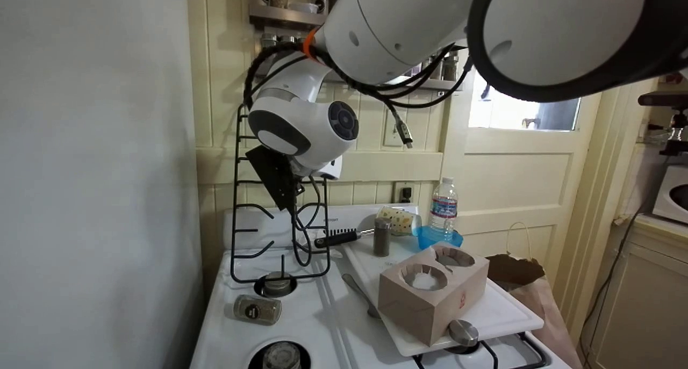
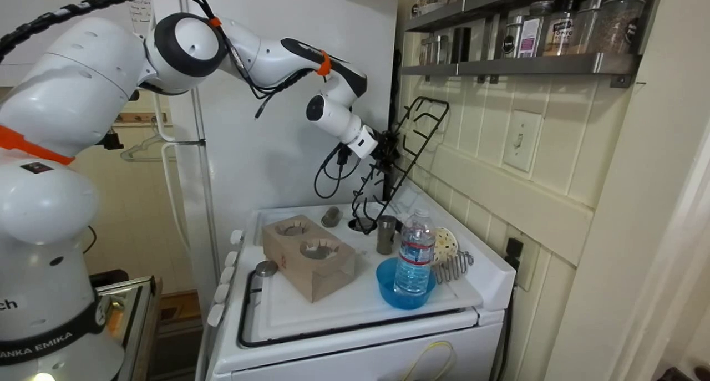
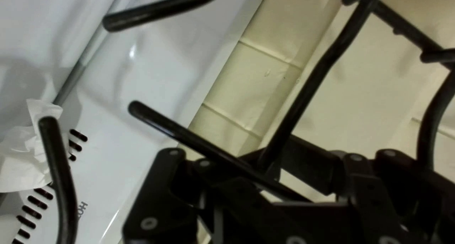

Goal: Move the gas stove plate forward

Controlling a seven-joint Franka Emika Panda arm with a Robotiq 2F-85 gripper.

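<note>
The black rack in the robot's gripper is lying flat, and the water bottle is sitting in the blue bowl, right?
Almost: the black rack isn't flat; both exterior views show it tilted steeply up. The water bottle is sitting in the blue bowl.

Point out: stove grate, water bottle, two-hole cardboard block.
Stove grate [image 3: 303, 101], wrist view: a dark bar.
Water bottle [image 2: 416, 253], in an exterior view: label.
Cardboard block [image 1: 406, 307], in an exterior view: side wall.
</note>
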